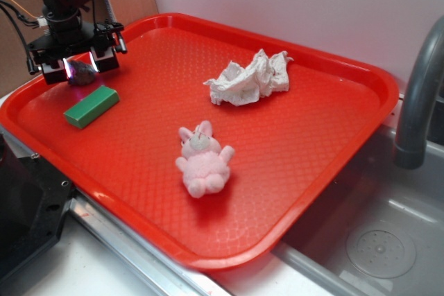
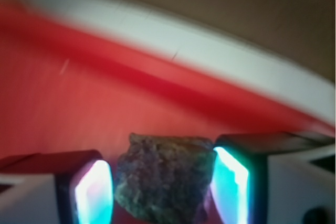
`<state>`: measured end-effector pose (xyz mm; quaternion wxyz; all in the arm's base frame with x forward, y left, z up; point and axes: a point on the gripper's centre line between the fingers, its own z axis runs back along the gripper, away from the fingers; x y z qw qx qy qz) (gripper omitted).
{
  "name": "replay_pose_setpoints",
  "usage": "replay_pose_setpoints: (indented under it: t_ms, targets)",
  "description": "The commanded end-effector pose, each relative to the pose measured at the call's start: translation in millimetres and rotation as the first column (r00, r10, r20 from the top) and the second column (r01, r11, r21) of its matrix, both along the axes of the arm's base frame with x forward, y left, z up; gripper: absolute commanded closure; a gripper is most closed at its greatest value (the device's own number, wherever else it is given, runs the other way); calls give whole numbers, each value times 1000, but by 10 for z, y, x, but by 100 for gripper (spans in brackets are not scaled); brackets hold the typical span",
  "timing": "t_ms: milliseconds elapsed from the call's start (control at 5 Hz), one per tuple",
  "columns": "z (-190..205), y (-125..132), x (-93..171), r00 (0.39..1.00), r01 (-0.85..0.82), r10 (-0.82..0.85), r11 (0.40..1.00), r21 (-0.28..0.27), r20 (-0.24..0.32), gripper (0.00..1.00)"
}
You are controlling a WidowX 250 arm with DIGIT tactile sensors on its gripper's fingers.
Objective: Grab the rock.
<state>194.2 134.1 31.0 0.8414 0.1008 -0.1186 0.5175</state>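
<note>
Exterior view: gripper (image 1: 78, 68) sits at the far-left corner of the red tray (image 1: 291, 171), fingers straddling the rock (image 1: 81, 73), w/ the green block (image 1: 91, 107) just in front of it, toward the camera. Paper wad (image 1: 250, 80) lies well to the right of the block; pink plush bunny (image 1: 202, 159) nearer the tray's front edge. Rock looks low, at or near the tray surface, can't tell if lifted.

Wrist view: rock (image 2: 164, 179) fills the gap between both lit pads (image 2: 94, 195), touching each side, so the claw reads as clamped on it. Approx centred, which should keep it from twisting out. Tray rim (image 2: 173, 85) runs behind. Judgement: grasp made; lift next.
</note>
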Motion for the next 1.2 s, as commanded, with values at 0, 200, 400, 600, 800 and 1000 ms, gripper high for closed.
replay_pose_setpoints:
  t_ms: [0, 200, 400, 600, 800, 1000]
  targets:
    - [829, -455, 50, 904, 425, -424, 879, -218, 52, 100]
    - [1095, -970, 49, 773, 617, -634, 747, -246, 12, 100]
    - [1265, -1454, -149, 592, 784, -805, 566, -255, 32, 100]
    - [1444, -1656, -388, 483, 855, -872, 450, -256, 82, 100]
    - [1482, -1691, -489, 535, 829, -837, 495, -262, 112, 100]
    - [1436, -1577, -502, 623, 768, -773, 577, -278, 115, 100]
